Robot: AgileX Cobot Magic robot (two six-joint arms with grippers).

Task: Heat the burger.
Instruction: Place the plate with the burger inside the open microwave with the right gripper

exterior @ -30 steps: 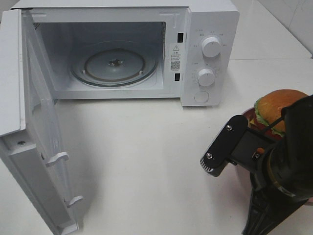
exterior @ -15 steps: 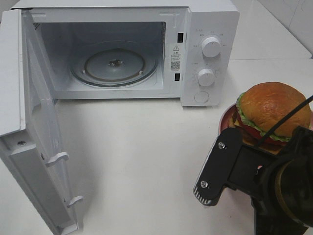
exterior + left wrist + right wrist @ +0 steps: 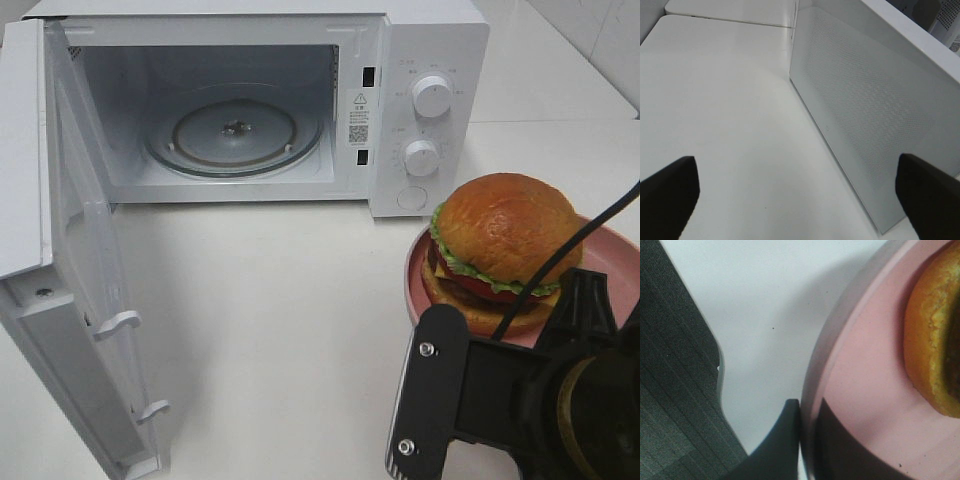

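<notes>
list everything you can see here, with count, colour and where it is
microwave: one, white, at the back of the table
door: one, white, swung wide open on the left side
turntable: one, clear glass, inside the empty cavity
knobs: two, white, one above the other on the right panel
table: one, white, under everything
plate: one, pink, front right of the microwave
burger: one, golden-brown bun with green lettuce and red layer, on the plate
cable: one, black, crossing over the plate
left gripper: one, black, open, holding nothing, beside the door
right gripper: one, black, shut on the plate's rim
</notes>
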